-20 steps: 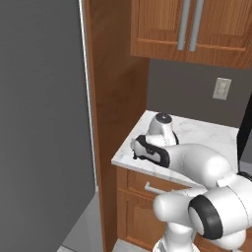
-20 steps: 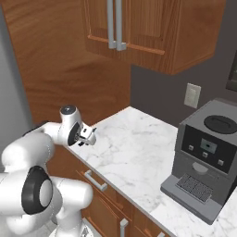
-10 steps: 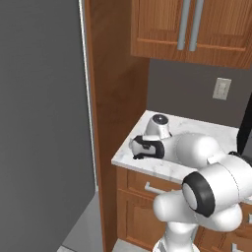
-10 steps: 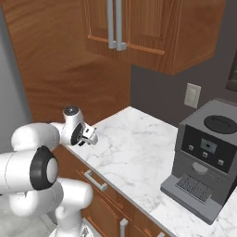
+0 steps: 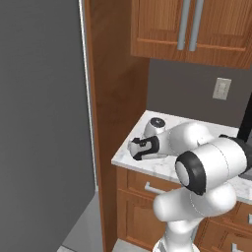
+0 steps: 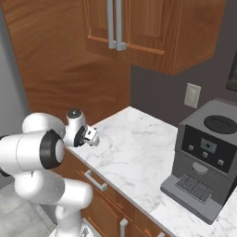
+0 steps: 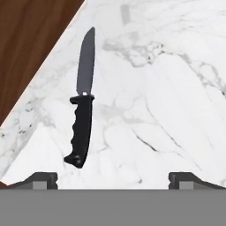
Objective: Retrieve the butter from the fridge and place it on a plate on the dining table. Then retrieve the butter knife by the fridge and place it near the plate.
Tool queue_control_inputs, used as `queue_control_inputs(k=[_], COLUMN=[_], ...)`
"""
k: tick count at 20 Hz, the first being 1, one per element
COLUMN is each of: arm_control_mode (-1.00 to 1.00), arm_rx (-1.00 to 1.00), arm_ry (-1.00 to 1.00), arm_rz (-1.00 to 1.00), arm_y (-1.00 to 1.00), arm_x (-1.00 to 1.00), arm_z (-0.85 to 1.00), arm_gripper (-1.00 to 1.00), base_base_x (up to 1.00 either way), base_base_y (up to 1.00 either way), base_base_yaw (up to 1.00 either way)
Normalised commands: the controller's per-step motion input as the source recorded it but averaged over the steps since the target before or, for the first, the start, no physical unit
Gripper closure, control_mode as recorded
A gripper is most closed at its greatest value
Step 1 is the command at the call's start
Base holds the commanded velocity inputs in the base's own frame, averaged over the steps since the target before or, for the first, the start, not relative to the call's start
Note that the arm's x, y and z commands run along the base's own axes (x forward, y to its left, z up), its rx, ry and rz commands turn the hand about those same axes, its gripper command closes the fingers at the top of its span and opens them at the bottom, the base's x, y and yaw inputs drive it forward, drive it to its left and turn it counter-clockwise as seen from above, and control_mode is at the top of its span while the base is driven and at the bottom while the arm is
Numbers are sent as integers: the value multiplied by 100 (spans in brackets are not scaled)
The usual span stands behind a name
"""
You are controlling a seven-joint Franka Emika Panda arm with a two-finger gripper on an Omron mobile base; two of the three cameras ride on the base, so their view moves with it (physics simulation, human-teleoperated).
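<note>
Gripper (image 7: pixel 113 177) spread wide, poised over butter knife (image 7: pixel 83 106) on counter (image 7: pixel 167 110)

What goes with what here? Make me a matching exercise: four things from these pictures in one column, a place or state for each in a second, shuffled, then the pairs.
Things
1. slim all-dark butter knife
2. boxy grey coffee machine
3. small white socket plate
4. dark two-finger gripper

Places or states
a. fixed on the dark grey wall
b. open, pointed down at the counter
c. lying flat on the white marble counter, near its wooden side panel
d. standing upright on the counter, below the socket plate

Pairs: 1-c, 2-d, 3-a, 4-b
</note>
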Motion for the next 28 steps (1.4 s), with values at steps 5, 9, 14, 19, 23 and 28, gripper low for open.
queue_control_inputs(k=[5,9,14,19,23,28], arm_control_mode=[-100,-100,-100,-100,-100,-100], arm_rx=[0,0,0,0,0,0], arm_ry=[0,0,0,0,0,0], arm_rz=[0,0,0,0,0,0], arm_y=[0,0,0,1,5,7], arm_x=[17,14,13,13,7,7], arm_z=[-22,-19,-14,-4,0,0], arm_gripper=[-100,-100,-100,-100,-100,-100], base_base_x=[0,0,0,0,0,0], base_base_y=[0,0,0,0,0,0], base_base_yaw=[0,0,0,0,0,0])
